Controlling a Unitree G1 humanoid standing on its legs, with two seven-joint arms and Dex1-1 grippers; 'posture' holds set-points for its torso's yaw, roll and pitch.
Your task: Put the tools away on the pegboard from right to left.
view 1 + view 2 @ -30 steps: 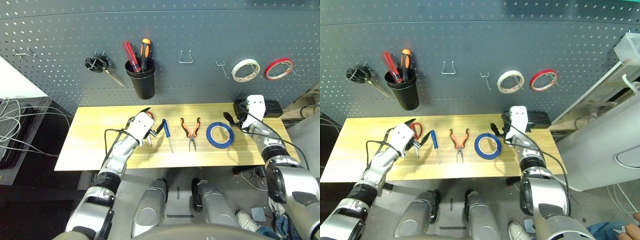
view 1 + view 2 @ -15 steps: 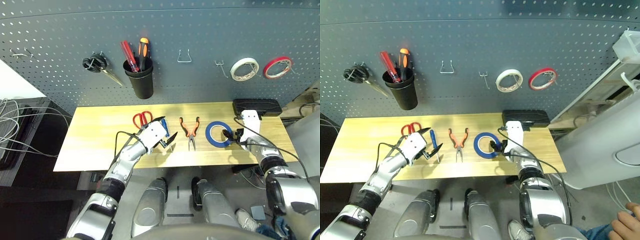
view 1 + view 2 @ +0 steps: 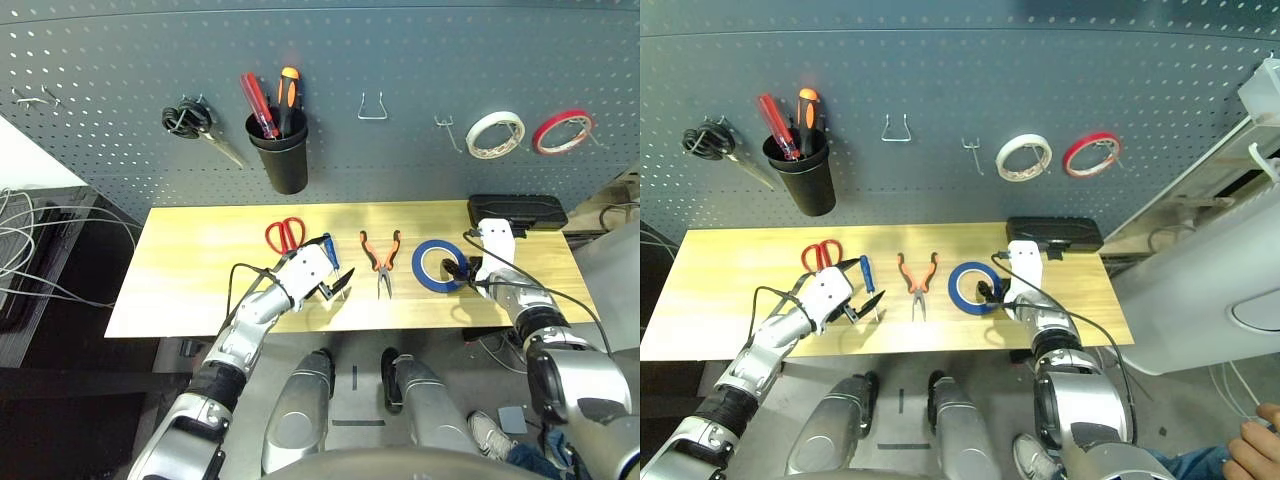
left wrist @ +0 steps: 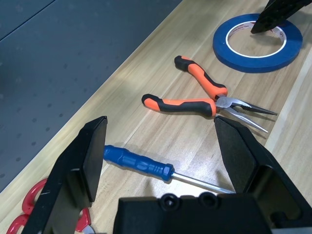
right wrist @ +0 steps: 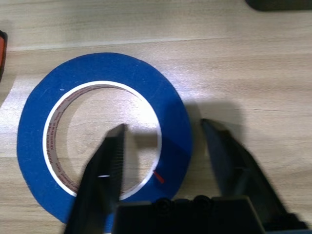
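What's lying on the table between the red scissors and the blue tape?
Between the red-handled scissors and the blue tape roll, the left eye view shows the small blue-handled screwdriver, partly behind the left gripper, then the orange-and-black-handled pliers.

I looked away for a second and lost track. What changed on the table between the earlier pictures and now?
The right gripper came down from near the black box to the blue tape roll, one finger inside its hole, one outside. The left gripper moved off the red-handled scissors to the blue-handled screwdriver. No tool shifted.
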